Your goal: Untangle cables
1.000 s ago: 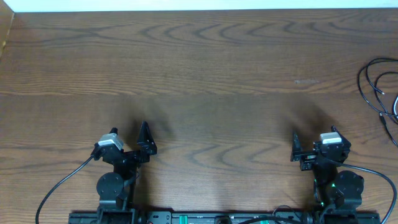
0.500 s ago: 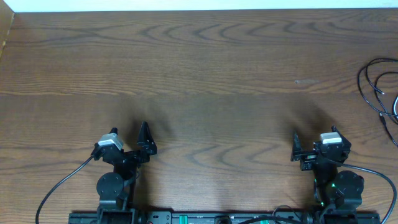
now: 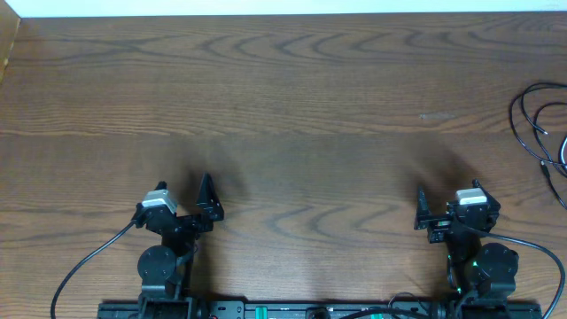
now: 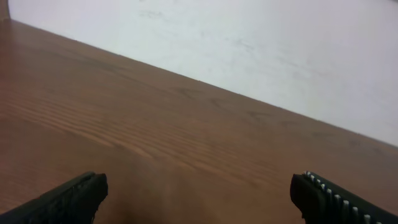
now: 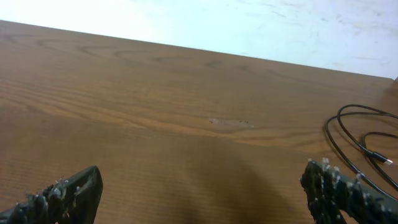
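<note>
Thin black cables [image 3: 538, 128] lie in loose loops at the table's far right edge, partly cut off by the overhead frame. They also show in the right wrist view [image 5: 360, 146], with a small plug end. My left gripper [image 3: 209, 197] is open and empty near the front left, far from the cables; its two fingers frame bare wood in the left wrist view [image 4: 199, 193]. My right gripper [image 3: 422, 211] is open and empty near the front right, well short of the cables; its view [image 5: 202, 193] shows spread fingers.
The wooden table [image 3: 283, 106] ends at a white wall [image 4: 249, 43] at the back. A pale scuff mark [image 5: 231, 122] lies on the wood ahead of the right gripper. Thicker black arm wires [image 3: 84, 261] run by the bases.
</note>
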